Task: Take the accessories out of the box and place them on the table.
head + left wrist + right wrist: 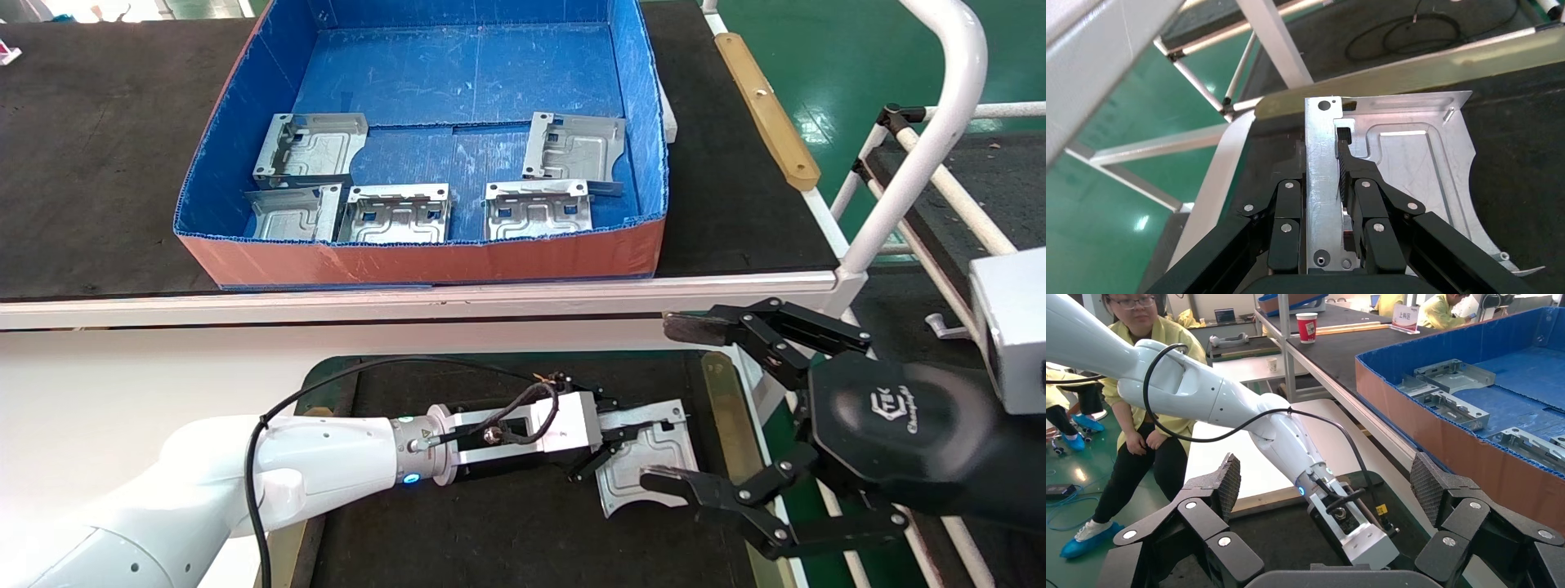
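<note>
Several silver accessories [396,214] lie in the blue box [425,261], along its near side; they also show in the right wrist view [1450,407]. One more accessory [650,453] is low over the dark mat of the table [507,523], near the mat's right edge. My left gripper [609,445] is shut on this plate's bent edge [1321,184], with a finger on each side. Whether the plate rests on the mat I cannot tell. My right gripper [678,404] hangs open just right of that plate, its pads [1229,481] far apart with nothing between them.
The box stands on a black-matted bench with a white front rail [409,298]. A brass strip [723,408] borders the mat on the right. White tube framing [923,139] rises at the right. A person in yellow [1138,373] sits beyond the left arm.
</note>
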`<state>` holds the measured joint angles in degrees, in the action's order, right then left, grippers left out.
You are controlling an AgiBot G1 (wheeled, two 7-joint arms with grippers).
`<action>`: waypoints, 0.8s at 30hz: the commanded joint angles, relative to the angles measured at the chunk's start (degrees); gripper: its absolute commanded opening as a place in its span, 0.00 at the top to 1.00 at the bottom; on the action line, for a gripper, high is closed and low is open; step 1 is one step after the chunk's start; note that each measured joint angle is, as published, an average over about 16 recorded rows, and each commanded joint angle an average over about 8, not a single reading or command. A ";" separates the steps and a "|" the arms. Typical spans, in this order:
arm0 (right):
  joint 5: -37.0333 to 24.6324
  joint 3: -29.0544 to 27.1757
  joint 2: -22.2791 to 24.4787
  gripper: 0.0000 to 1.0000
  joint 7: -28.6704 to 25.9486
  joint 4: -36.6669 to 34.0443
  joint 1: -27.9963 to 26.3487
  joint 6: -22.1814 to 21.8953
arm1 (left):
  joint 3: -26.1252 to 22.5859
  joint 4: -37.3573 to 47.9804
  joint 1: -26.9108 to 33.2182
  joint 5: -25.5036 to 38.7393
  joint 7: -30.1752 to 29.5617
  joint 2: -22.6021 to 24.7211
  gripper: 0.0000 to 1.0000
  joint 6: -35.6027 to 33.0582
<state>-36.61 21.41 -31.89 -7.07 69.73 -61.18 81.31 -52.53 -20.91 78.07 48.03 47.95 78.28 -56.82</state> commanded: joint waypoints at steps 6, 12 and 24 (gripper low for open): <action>0.00 0.00 0.00 0.00 0.00 -0.01 0.01 -0.01 | -0.81 -0.05 0.05 -0.66 -0.32 0.03 0.00 0.94; 0.00 0.00 0.00 0.00 0.00 -0.01 0.01 -0.01 | -0.54 -0.05 0.05 -0.47 -0.20 0.01 0.00 0.68; 0.00 0.00 0.00 0.00 0.00 -0.01 0.01 -0.01 | -0.24 -0.04 0.05 -0.20 -0.08 -0.03 0.00 0.33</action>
<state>-36.60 21.40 -31.88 -7.07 69.73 -61.18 81.30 -52.74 -21.00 78.10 47.82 47.80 78.20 -56.51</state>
